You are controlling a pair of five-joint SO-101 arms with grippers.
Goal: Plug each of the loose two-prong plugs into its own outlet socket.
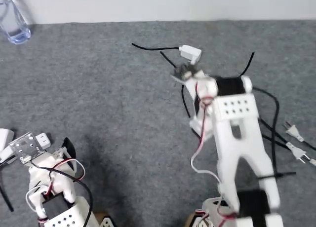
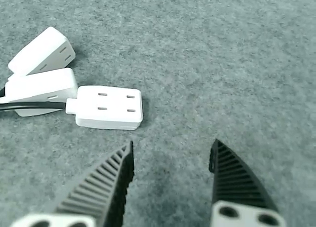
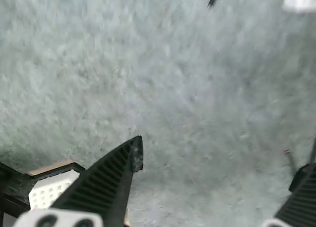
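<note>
While the left gripper (image 2: 173, 145) hangs low over the grey felt-like table cover (image 1: 98, 98) at the near left corner, its black ribbed jaws stand apart with nothing between them. Just past its fingertips lies a flat white plastic outlet socket block (image 2: 106, 107), four slots facing up, with a thin black cord (image 2: 29, 106) entering one end. A second white socket block (image 2: 42, 86) lies just beside that end, and a third white socket block (image 2: 42, 50) rests against the second.

The right gripper (image 3: 222, 155) is stretched out over the far middle of the table, its jaws spread wide and empty above bare fabric. A fourth white socket block (image 1: 190, 53), on its own black lead, lies just beyond it.

The two loose pale two-prong plugs (image 1: 295, 132) lie side by side near the right edge of the table, each on a black cable, well apart from both grippers and from every socket. More black cables (image 1: 274, 113) loop across the fabric beside the right arm.
</note>
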